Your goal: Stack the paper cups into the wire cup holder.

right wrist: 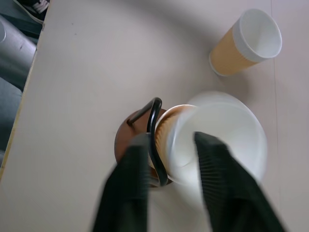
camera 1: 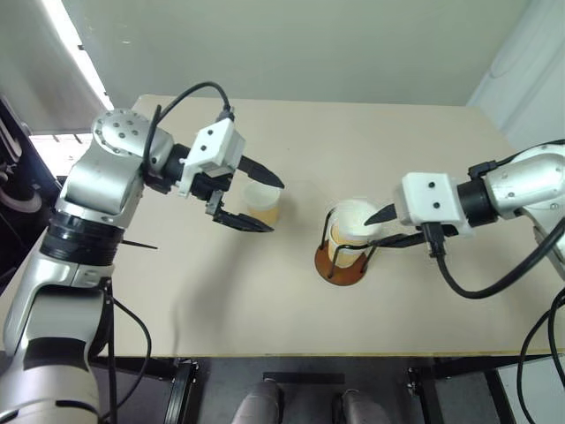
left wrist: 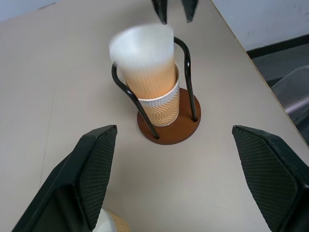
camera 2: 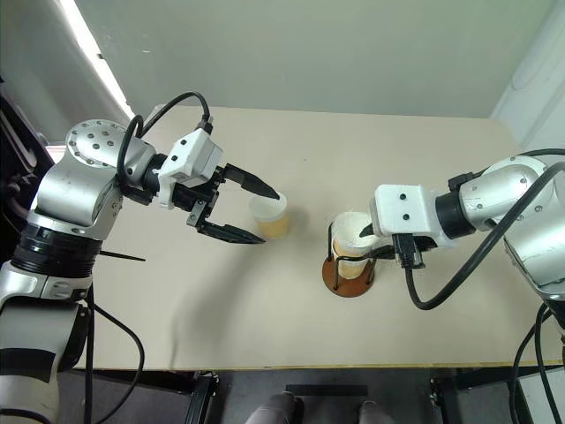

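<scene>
The right gripper (camera 1: 388, 228), jaws parting, is releasing a second paper cup (left wrist: 145, 60) into the one seated in the wire cup holder (left wrist: 169, 128). The left gripper (camera 1: 256, 199), wide open and empty, is near the last cup (camera 2: 268, 215); next, it needs lining up with the cup and lowering before closing.

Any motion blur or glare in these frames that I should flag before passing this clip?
Left wrist view: the upper cup going into the wire cup holder is smeared, the lower cup sharp. Right wrist view: the right gripper and that cup's rim are blurred; the loose cup is crisp. Left eye view: a bright strip glares top left; soft shadows.
</scene>
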